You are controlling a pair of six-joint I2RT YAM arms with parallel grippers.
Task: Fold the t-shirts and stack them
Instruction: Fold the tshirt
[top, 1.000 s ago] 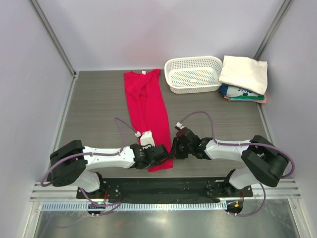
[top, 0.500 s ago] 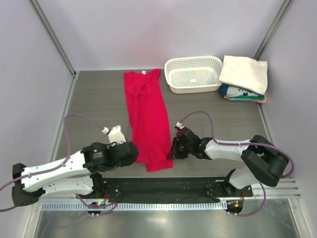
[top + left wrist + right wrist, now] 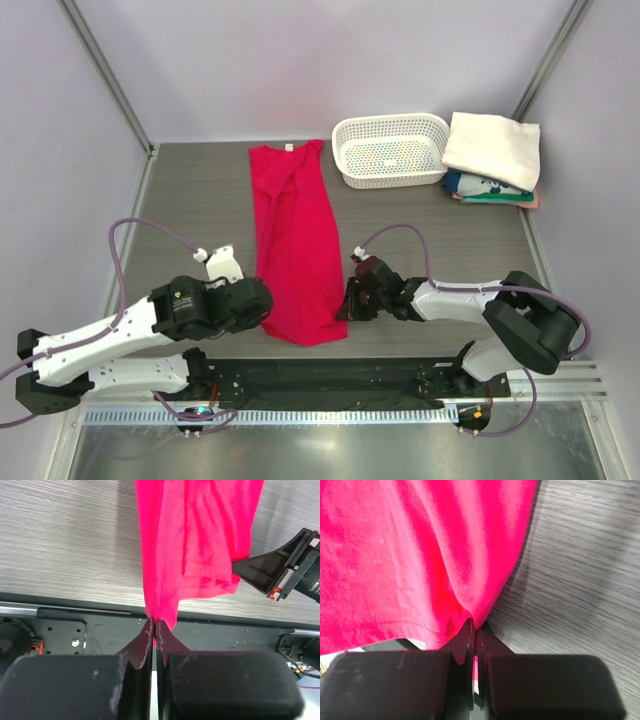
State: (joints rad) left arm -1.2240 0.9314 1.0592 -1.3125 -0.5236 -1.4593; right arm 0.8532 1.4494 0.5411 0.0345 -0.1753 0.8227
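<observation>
Matt crimson cloth t-shirt [image 3: 295, 250], grey wood-grain table [image 3: 200, 190], perforated white plastic basket [image 3: 395, 177]

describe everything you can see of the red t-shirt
The red t-shirt is bright crimson, soft knit cloth, folded lengthwise into a long narrow strip with soft creases. It lies on the grey wood-grain table, neck end with a small white tag farthest from the arms, stitched hem nearest. The left claw is shut on the hem's left corner and the right claw on its right corner.
</observation>
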